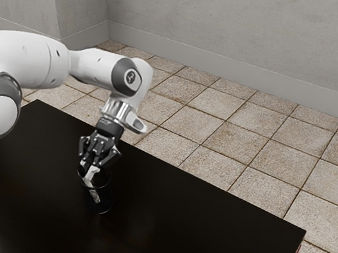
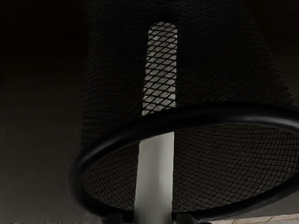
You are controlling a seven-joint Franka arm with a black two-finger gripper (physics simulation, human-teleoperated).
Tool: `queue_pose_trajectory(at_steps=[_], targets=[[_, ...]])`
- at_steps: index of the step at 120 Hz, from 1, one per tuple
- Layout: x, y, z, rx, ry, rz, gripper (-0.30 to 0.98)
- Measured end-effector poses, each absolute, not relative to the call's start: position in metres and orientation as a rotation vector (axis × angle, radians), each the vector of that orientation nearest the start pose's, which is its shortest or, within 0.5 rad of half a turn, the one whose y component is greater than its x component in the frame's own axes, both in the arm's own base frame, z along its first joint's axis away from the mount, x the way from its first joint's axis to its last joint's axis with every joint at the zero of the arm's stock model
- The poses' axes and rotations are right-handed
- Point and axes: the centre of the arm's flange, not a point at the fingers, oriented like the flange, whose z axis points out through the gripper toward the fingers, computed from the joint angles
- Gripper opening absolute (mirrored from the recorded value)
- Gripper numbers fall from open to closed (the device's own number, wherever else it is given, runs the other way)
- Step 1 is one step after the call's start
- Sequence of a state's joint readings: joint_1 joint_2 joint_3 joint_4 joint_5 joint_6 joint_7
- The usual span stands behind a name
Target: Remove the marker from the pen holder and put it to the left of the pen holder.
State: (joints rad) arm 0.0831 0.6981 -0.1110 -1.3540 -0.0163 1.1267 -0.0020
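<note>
The gripper (image 1: pixel 89 164) has its fingers closed on the tilted marker (image 2: pixel 155 179); its long axis runs down inside the pen holder (image 2: pixel 210 115), so the pull should follow this line.

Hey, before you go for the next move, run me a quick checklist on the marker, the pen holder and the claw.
1. Pen holder standing on the table: ok.
2. Claw at the marker's upper part: ok.
3. Firm grip on the marker: cannot tell; contact on both sides isn't clear.
4. Marker out of the pen holder: not ok; its lower part shows through the mesh, below the rim.
5. Marker set down beside the pen holder: not ok; it stands inside, its upper part reaching past the rim.
</note>
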Motion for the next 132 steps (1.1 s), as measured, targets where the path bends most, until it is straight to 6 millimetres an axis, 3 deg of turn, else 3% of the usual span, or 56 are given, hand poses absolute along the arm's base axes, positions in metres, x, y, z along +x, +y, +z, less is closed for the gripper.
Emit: queue_pose_trajectory(at_steps=[3, 9, 37, 49, 68, 88, 97, 102, 112, 118, 132], targets=[[0.611, -0.003, 0.283, -2.882, 0.040, 1.441, 0.06], [0.609, 0.000, 0.280, -2.877, 0.028, 1.462, 0.17], [0.609, -0.005, 0.287, -2.879, 0.043, 1.472, -0.04], [0.607, -0.005, 0.291, -2.873, 0.048, 1.481, -0.07], [0.605, -0.016, 0.329, -2.887, 0.083, 1.420, -0.09], [0.609, -0.021, 0.388, -2.937, 0.101, 1.280, -0.10], [0.622, -0.008, 0.416, -2.985, 0.072, 1.174, -0.10], [0.627, 0.004, 0.420, -3.004, 0.045, 1.146, -0.10], [0.637, 0.031, 0.405, -3.025, -0.014, 1.146, -0.10], [0.643, 0.060, 0.386, -3.050, -0.082, 1.133, -0.10], [0.656, 0.103, 0.369, -3.155, -0.167, 0.942, -0.10]])
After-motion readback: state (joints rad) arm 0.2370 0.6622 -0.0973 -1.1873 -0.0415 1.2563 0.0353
